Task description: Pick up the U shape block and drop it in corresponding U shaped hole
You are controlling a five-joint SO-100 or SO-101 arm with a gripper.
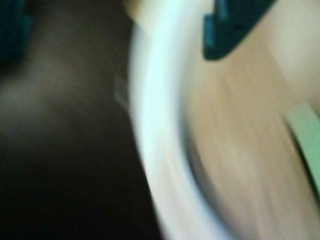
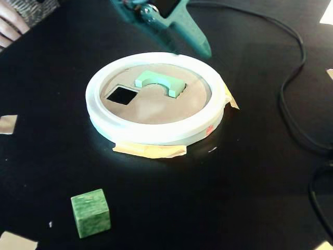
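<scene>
On the tan cardboard disc ringed in white (image 2: 156,112), the pale mint-green U shape block (image 2: 158,82) sits tilted in the U shaped hole (image 2: 176,91), probably not fully dropped. Behind the disc hangs the teal gripper (image 2: 200,52); I cannot tell its finger spread.

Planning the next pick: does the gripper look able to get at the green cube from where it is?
Probably yes: the green cube sits alone on the black table, nothing beside it, though the gripper is beyond the white ring.

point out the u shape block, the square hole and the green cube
U shape block (image 2: 156,79), fixed view, its top face.
Square hole (image 2: 121,95), fixed view, its dark opening.
Green cube (image 2: 91,212), fixed view, its front face.
</scene>
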